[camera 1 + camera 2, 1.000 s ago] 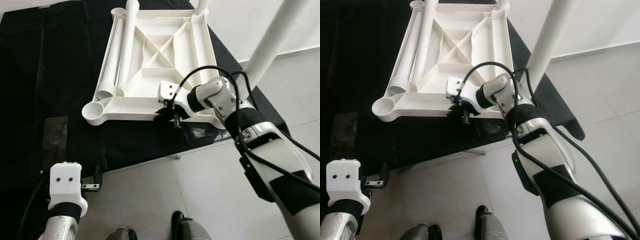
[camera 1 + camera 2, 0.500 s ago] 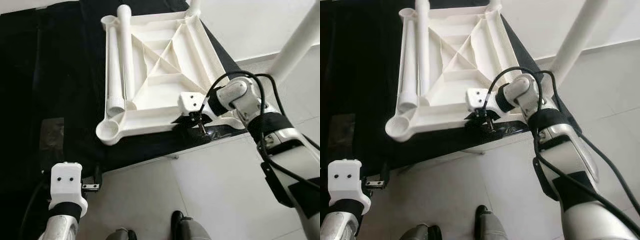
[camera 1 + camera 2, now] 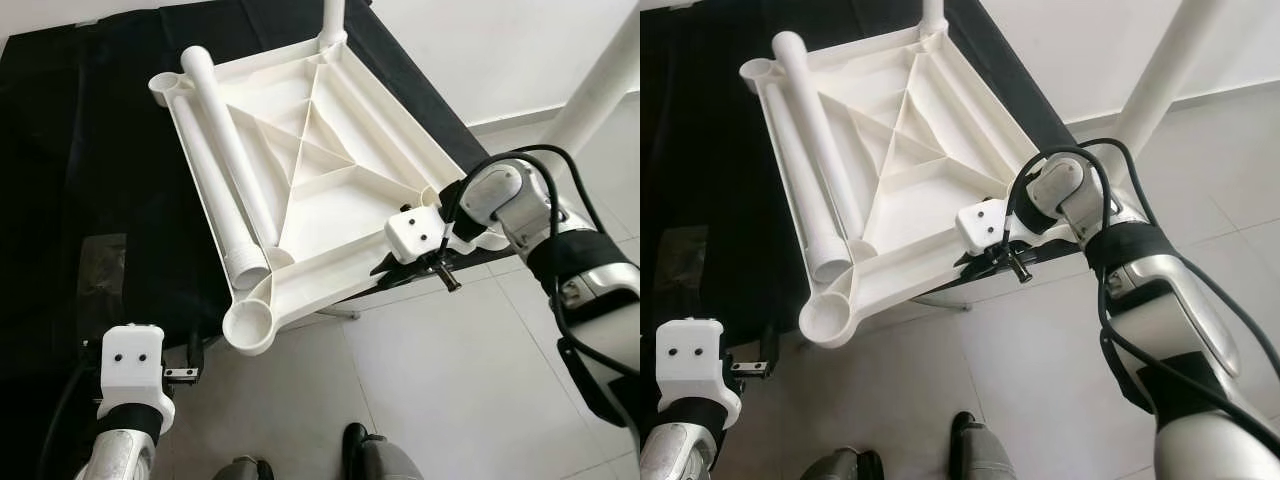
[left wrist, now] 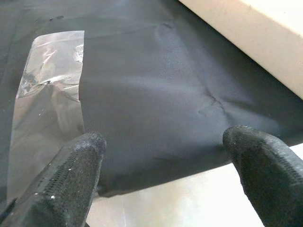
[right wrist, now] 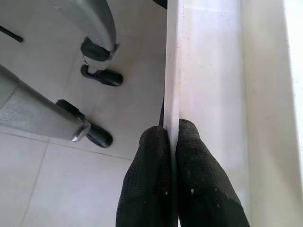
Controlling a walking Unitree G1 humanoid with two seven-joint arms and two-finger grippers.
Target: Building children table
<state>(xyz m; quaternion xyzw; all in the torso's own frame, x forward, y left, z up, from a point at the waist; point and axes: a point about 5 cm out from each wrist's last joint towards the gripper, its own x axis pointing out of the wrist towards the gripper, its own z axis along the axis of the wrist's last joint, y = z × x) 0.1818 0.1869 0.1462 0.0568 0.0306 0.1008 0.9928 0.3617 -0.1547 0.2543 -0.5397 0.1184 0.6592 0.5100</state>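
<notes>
A: Tabletop (image 3: 330, 190) lay upside down on the black cloth (image 3: 90, 150), ribs up, its near corner socket (image 3: 250, 326) hanging out over the tiled floor (image 3: 440, 400). The right gripper (image 3: 420, 262) had the near-right rim pinched flat between both fingers (image 5: 151, 189), shut tight on that thin edge.

B: And the left gripper (image 4: 165, 175)?

A: It hung low at the near left, fingers spread wide over the cloth and a strip of clear tape (image 4: 42, 94), holding nothing.

B: So how should that hold have been worked?

A: Judging by the thin rim in that pinch, slowly. The top looked wide and light, likely to swing about the grip, so any turn wanted to be steady, with the slab kept resting on the cloth. Two loose legs (image 3: 225, 170) lay along the left inside wall and would probably roll if it tilted.

B: Anything they couldn't see?

A: Plenty. The leg at the far corner (image 3: 333, 20) ran out of the top of the picture, and so did the one by the right arm (image 3: 600, 80). Its socket sat behind the arm, so whether it was fully seated could not be told.
</notes>
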